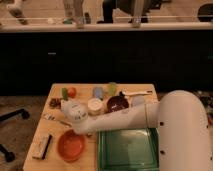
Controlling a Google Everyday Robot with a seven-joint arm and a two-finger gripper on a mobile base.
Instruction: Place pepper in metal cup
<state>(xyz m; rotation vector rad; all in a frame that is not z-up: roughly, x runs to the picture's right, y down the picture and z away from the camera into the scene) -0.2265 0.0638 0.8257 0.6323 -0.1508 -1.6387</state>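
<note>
The pepper is a small upright green vegetable at the table's far left, right beside a round red-orange fruit. The metal cup is a greyish cup to the right of a dark bowl, partly behind my arm. My gripper is at the end of the white arm that reaches in from the lower right. It sits at the pepper, with the fruit just beyond. The pepper shows in it.
A blue cup, a pale-green cup, a white container and a dark bowl stand mid-table. An orange bowl, a green tray, a packet and a pale utensil also lie on the wooden table.
</note>
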